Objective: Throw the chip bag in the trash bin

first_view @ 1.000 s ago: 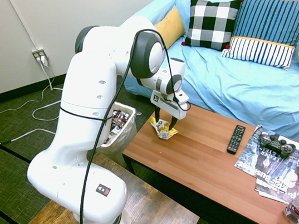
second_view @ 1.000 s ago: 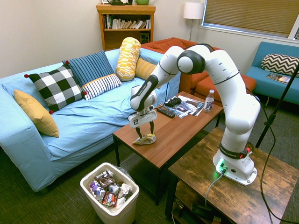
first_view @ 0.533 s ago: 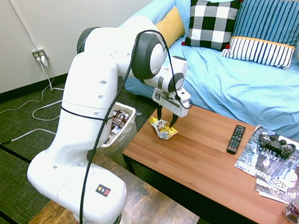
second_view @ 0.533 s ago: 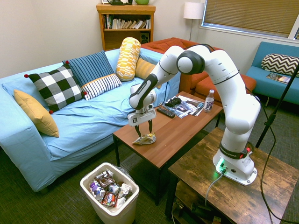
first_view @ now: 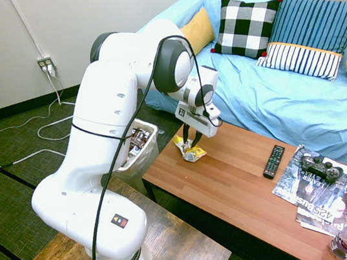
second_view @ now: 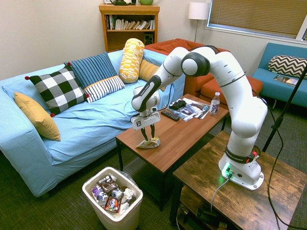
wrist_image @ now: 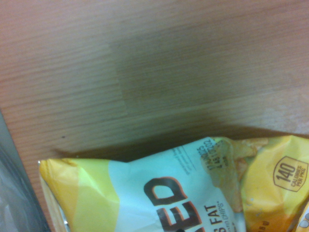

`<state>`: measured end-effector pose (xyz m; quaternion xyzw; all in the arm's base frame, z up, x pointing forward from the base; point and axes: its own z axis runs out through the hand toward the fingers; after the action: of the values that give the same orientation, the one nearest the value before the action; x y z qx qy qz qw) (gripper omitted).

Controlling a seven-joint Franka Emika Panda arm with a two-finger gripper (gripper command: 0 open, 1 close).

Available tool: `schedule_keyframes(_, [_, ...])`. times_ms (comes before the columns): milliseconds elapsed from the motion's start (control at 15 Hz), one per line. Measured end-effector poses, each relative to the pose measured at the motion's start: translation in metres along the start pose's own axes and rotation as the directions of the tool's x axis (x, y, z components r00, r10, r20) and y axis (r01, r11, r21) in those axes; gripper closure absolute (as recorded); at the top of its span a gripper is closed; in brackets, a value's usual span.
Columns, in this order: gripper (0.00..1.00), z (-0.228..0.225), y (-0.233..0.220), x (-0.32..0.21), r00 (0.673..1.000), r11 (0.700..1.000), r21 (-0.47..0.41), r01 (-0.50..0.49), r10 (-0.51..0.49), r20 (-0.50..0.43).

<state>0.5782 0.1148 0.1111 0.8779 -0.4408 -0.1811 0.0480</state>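
One chip bag [first_view: 191,151] under tool [first_view: 193,144]

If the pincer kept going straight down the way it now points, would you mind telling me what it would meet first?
Most likely the chip bag, which lies right at the tips of the pincer; just beneath that is the coffee table. Whether it already touches is unclear.

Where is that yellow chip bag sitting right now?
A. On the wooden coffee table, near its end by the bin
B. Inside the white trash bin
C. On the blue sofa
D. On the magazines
A. The chip bag lies on the coffee table right under the gripper, while the trash bin on the floor holds other wrappers.
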Motion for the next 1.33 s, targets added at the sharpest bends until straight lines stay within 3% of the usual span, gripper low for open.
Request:
schedule_keyframes(600, [1.0, 0.003, -0.001, 0.001, 1.0, 1.0, 0.009, 0.009, -0.009, 0.018])
schedule_keyframes(867, [1.0, -0.031, -0.005, -0.008, 1.0, 0.998, 0.049, 0.027, -0.027, -0.005])
schedule_keyframes(1067, [1.0, -0.066, -0.02, -0.051, 0.994, 0.994, 0.054, 0.092, -0.089, -0.055])
schedule_keyframes(1333, [1.0, -0.084, -0.06, -0.154, 0.971, 0.981, 0.01, 0.194, -0.191, -0.143])
